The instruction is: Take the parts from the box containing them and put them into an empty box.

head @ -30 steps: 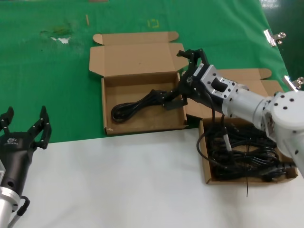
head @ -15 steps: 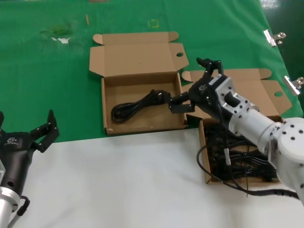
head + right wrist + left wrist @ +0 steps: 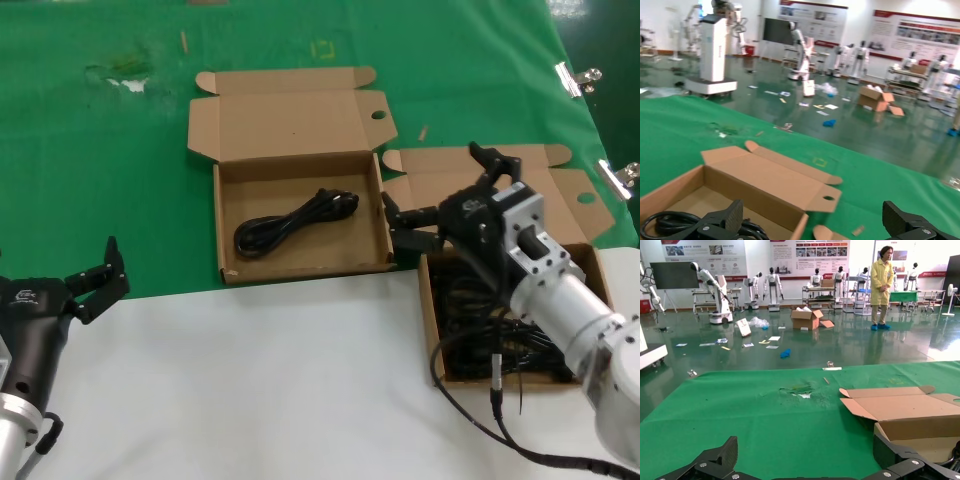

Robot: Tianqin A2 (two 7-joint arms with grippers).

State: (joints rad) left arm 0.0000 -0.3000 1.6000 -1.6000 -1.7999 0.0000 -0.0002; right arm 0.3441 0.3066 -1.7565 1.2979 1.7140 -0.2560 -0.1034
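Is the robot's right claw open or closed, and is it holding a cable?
Open and empty. The right gripper has its fingers spread wide above the gap between both boxes; one cable lies in the left box.

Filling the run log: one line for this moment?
right hand: open, empty, between boxes | cable: lies in left box | right box: holds cable bundles | left hand: still opening, over green cloth

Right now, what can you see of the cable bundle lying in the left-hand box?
The cable bundle is black and rubbery-looking, a loosely looped power cord lying flat on the floor of the left cardboard box. It runs diagonally, its rounded loop toward the box's near-left corner and its bunched end toward the far right. Nothing grips it: the right gripper, fingers open, hangs beside the box's right wall, apart from the bundle.
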